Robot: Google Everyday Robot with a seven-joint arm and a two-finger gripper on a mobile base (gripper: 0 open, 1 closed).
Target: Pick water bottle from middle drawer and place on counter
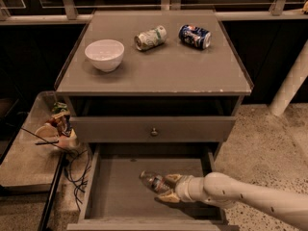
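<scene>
The water bottle point(153, 181) lies on its side on the floor of the open middle drawer point(115, 196), cap end pointing left. My gripper point(169, 189) reaches into the drawer from the right on a pale arm. Its fingers straddle the bottle's base end, one behind it and one in front, with a small dark gap showing at the front finger. The bottle rests on the drawer floor. The counter point(163, 71) above carries a white bowl and two cans.
A white bowl point(104, 55), a green-white can point(150, 37) and a blue can point(195, 36) lie on the counter. A closed drawer front with a knob point(154, 131) sits above the open drawer. A low cluttered side shelf point(29, 153) with cables stands at the left.
</scene>
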